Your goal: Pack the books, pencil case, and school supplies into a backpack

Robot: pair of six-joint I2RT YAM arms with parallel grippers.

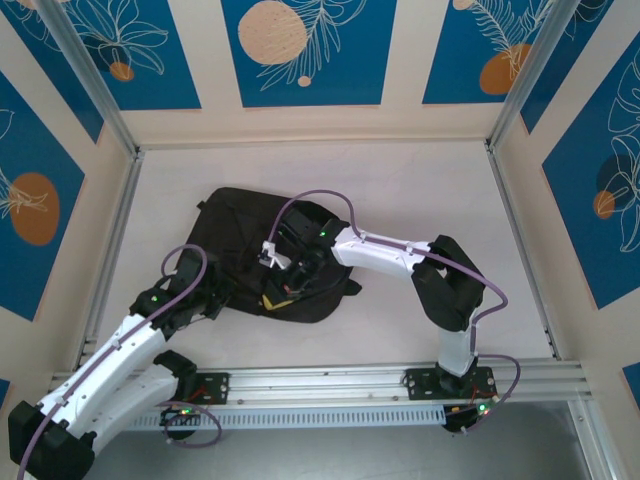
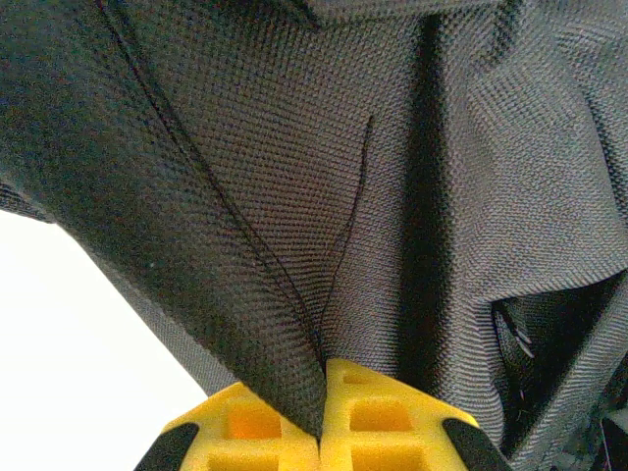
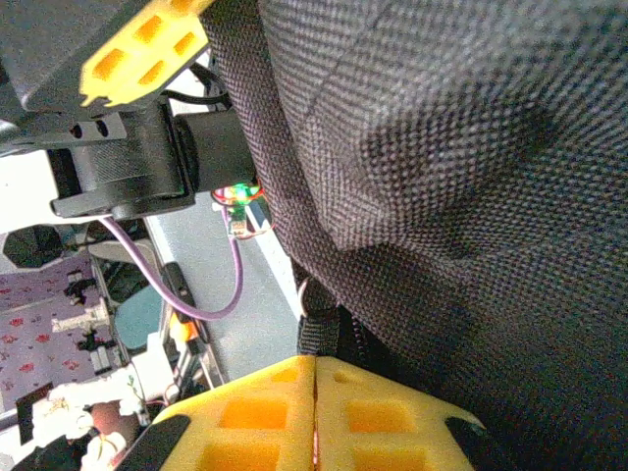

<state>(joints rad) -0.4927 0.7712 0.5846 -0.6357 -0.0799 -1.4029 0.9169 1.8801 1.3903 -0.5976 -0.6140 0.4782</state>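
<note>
At mid-table, just left of centre, the backpack (image 1: 240, 225) lies slumped on the table (image 1: 420, 200). We judge it soft, limp and light, best taken by a pinched fold or seam. Our left gripper (image 2: 322, 422) has its jaws closed tight on a ridge of black weave, a detail the overhead view is too distant to give. Our right gripper (image 3: 314, 412) has its jaws pressed together too, possibly nipping the strap (image 3: 316, 339) beside them; we cannot be sure.
</note>
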